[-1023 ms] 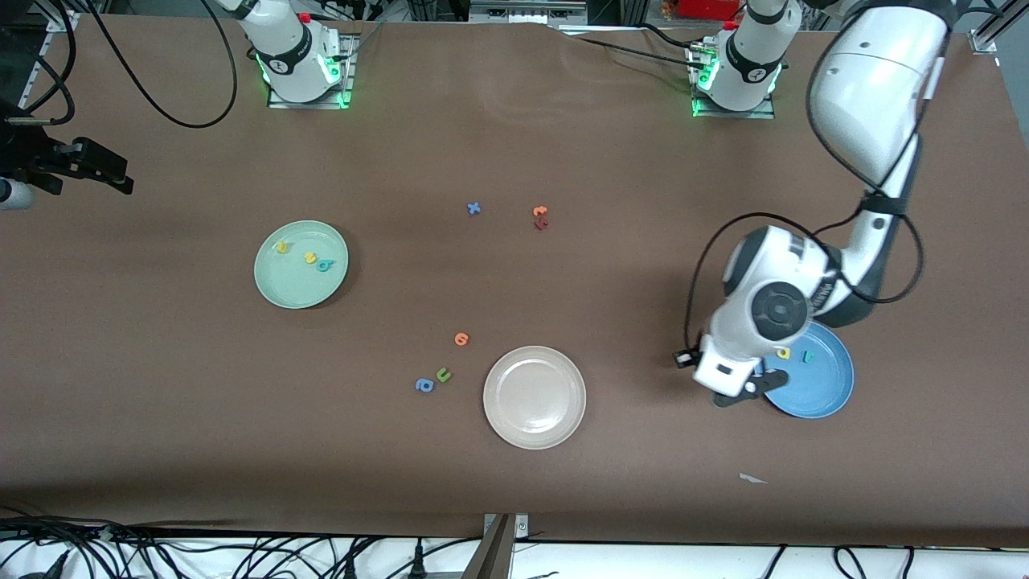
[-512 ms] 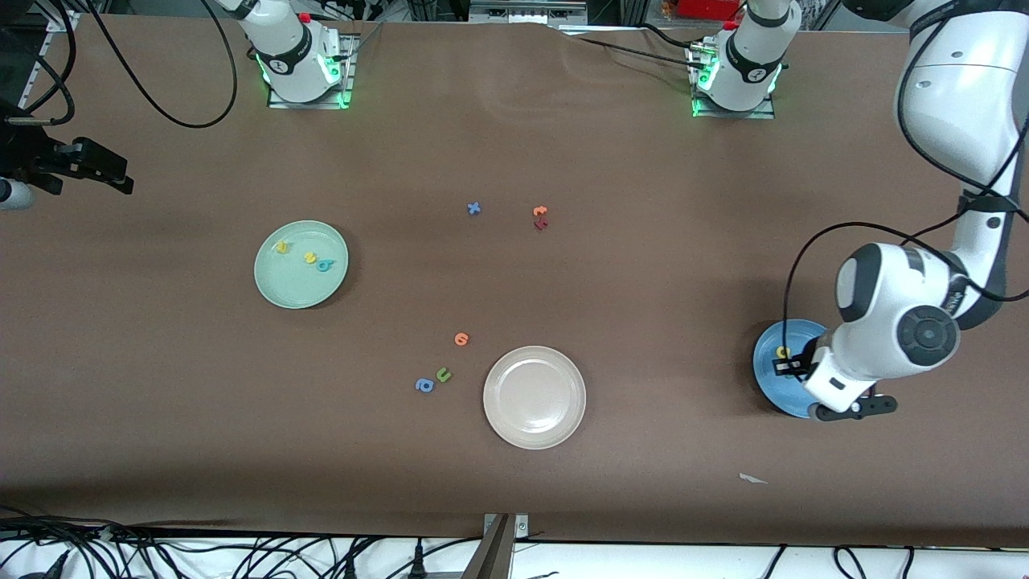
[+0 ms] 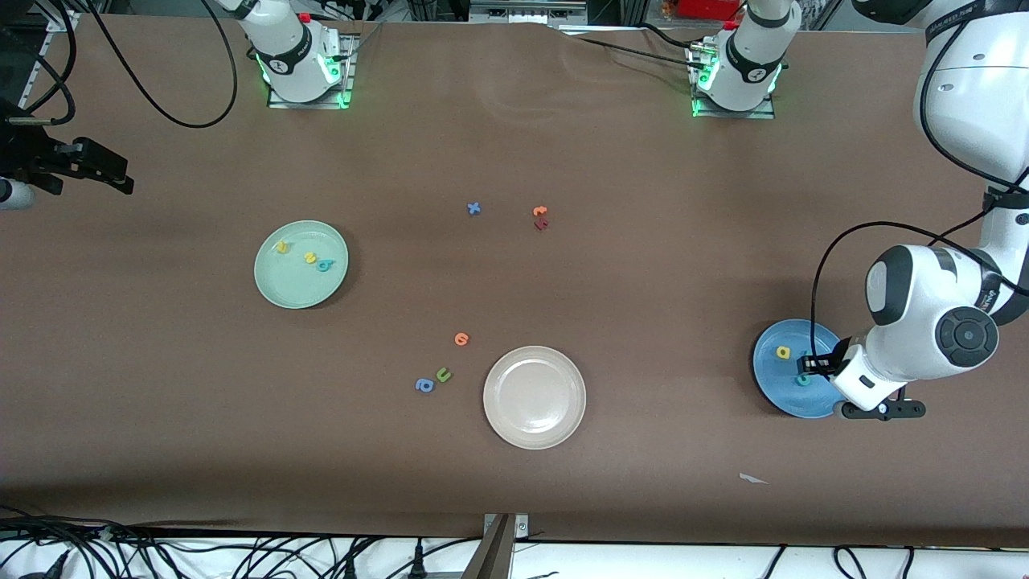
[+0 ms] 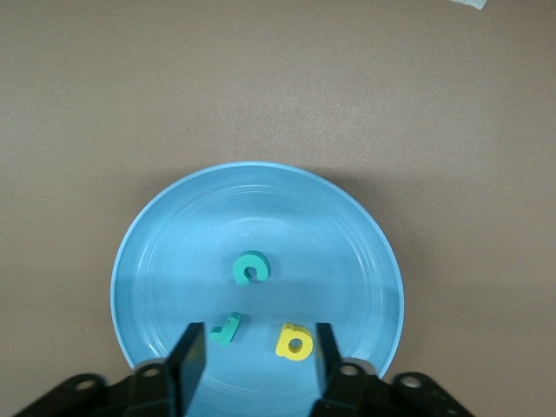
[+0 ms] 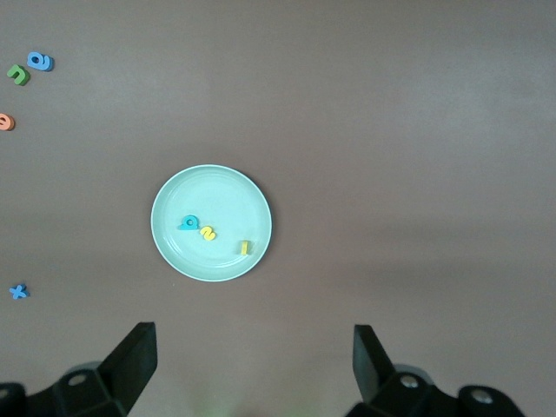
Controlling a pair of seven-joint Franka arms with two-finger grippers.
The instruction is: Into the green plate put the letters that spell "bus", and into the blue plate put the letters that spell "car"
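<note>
The blue plate lies near the left arm's end of the table. It holds a teal c, a teal r and a yellow a. My left gripper hovers open over this plate and holds nothing. The green plate carries a teal b, a yellow s and a yellow u. High above the table, my right gripper stands open and empty.
A beige-white plate lies mid-table, nearer the front camera. Beside it are an orange letter, a green u and a blue a. A blue x and orange and dark red letters lie farther off.
The left arm has swung across the blue plate toward its own end of the table. Its gripper has opened, and the teal c now lies in the plate.
</note>
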